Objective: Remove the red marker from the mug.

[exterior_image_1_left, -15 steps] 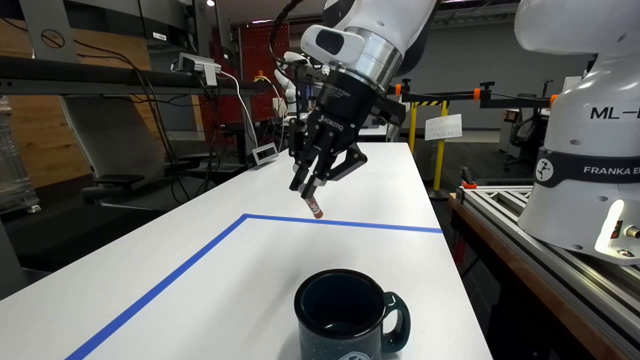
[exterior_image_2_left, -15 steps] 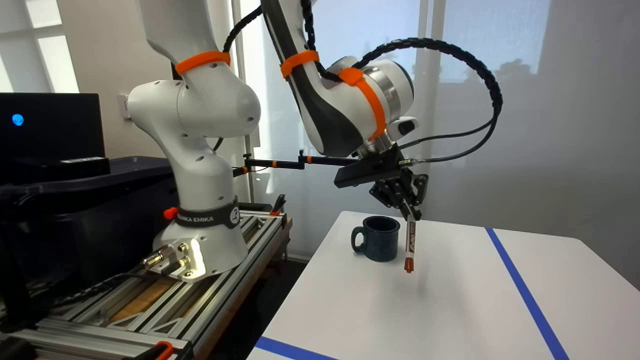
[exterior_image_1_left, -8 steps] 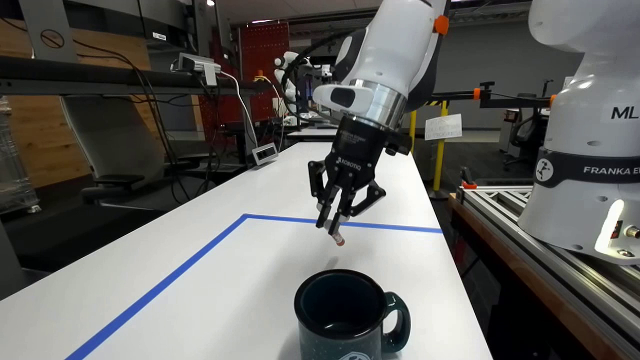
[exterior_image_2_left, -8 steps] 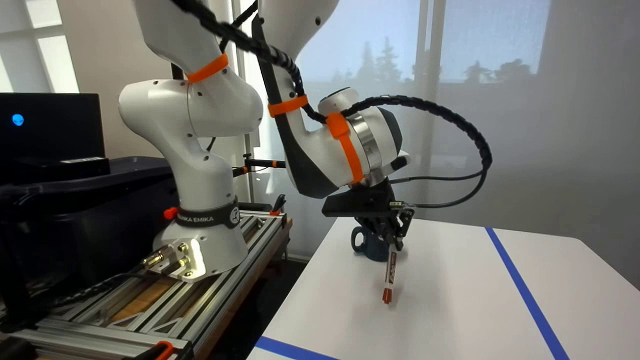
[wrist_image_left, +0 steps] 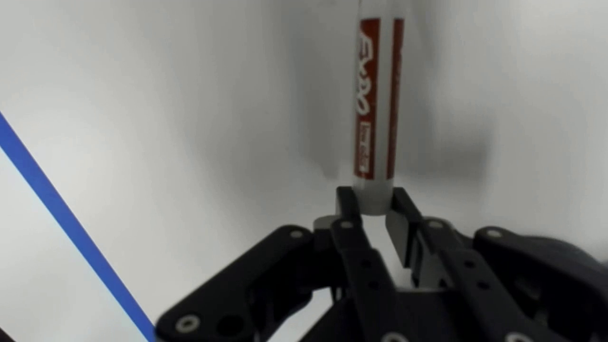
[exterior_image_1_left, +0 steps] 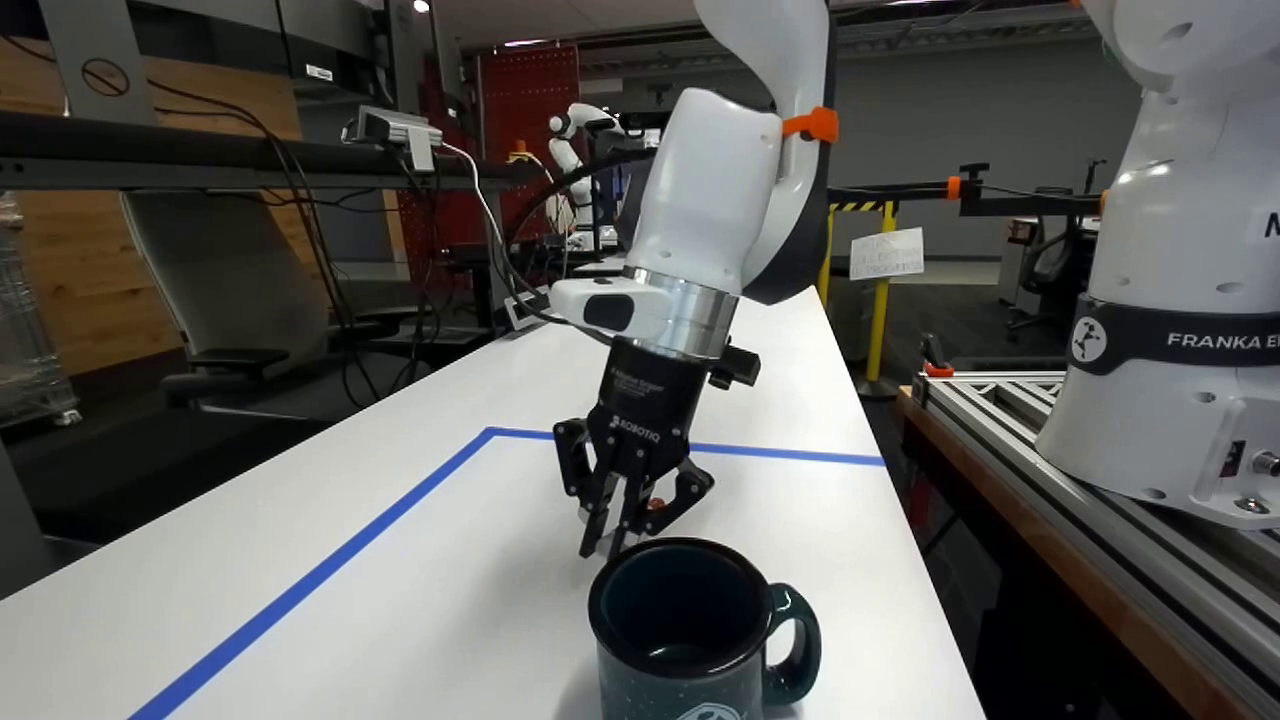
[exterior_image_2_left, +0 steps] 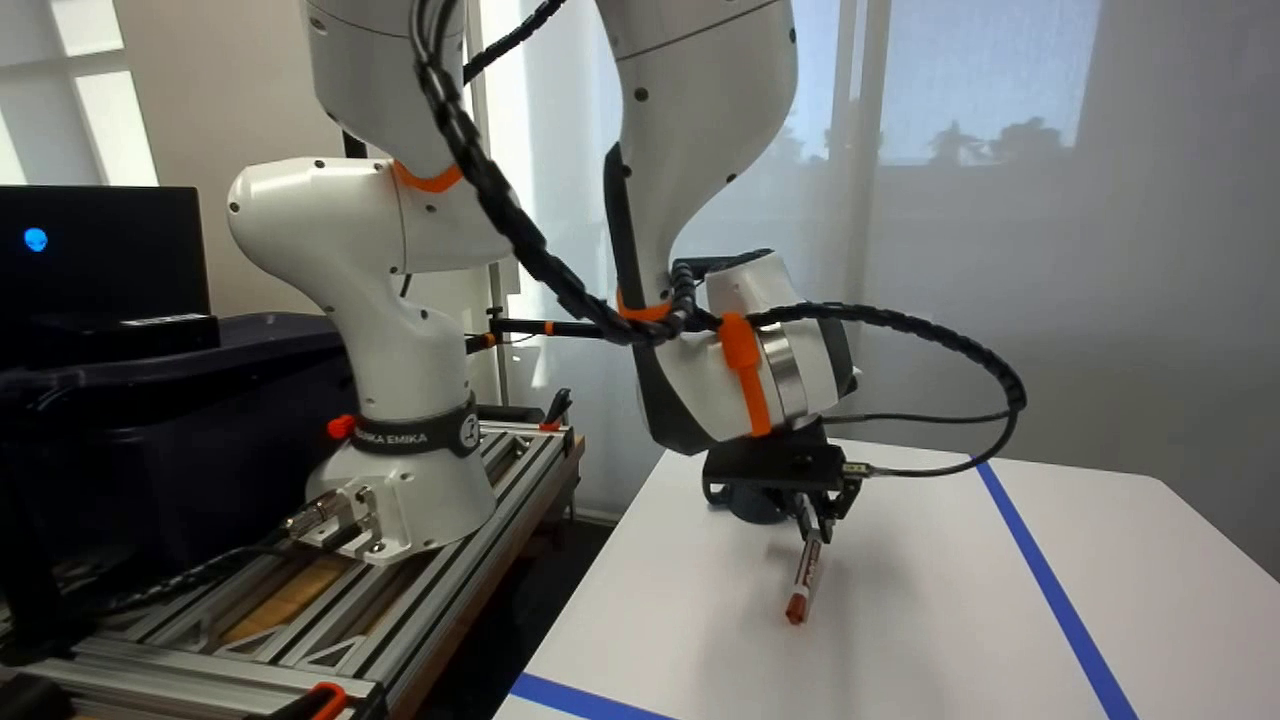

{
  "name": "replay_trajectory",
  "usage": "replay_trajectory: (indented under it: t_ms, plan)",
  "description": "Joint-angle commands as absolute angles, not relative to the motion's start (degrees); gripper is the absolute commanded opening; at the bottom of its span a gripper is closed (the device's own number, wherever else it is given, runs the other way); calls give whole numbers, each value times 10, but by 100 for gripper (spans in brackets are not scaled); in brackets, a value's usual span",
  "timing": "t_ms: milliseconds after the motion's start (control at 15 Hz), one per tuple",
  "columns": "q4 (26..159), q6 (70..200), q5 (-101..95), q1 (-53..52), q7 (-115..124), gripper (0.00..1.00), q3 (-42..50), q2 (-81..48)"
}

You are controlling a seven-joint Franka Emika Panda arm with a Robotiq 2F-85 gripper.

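The dark glossy mug [exterior_image_1_left: 650, 690] stands upright on the white table. Its mouth shows in an exterior view, with no marker in it. In an exterior view the mug [exterior_image_2_left: 755, 506] is mostly hidden behind my gripper [exterior_image_2_left: 815, 532]. The gripper [wrist_image_left: 374, 199] is shut on one whitish end of the red marker [wrist_image_left: 375, 95], which points away from the fingers. The marker [exterior_image_2_left: 806, 575] slants down to its red cap, outside the mug; whether the cap touches the table I cannot tell. In an exterior view the gripper [exterior_image_1_left: 604, 548] is low, just behind the mug's rim, with only the red cap [exterior_image_1_left: 656, 503] showing.
The white table [exterior_image_1_left: 480, 540] carries blue tape lines [exterior_image_1_left: 400, 505], also seen in the wrist view [wrist_image_left: 61, 213]. The arm's base [exterior_image_2_left: 405, 490] stands on a metal frame [exterior_image_2_left: 330, 600] beside the table edge. A black cable [exterior_image_2_left: 930, 345] loops out from the wrist.
My gripper has come down with the marker held in it, towards the table and nearer the mug in the picture. The marker is tilted further from upright. The mug has not moved.
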State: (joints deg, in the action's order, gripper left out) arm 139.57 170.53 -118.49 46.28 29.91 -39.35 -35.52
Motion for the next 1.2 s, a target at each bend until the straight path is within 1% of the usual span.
replay_trajectory:
  t_ms: [0, 67, 133, 533, 600, 800, 1133]
  plan:
    - [1355, 1708, -1150, 424, 256, 46, -372, -381]
    - [1349, 1710, -1146, 419, 253, 47, -371, -384]
    - [1345, 1711, -1142, 415, 249, 52, -369, -384]
    - [1388, 1775, -1064, 417, 211, 99, -372, -332]
    - [1400, 1787, -1042, 420, 209, 100, -376, -319]
    - [1449, 1815, -963, 421, 198, 100, -376, -277]
    - [1519, 1787, -849, 436, 208, 100, -402, -203]
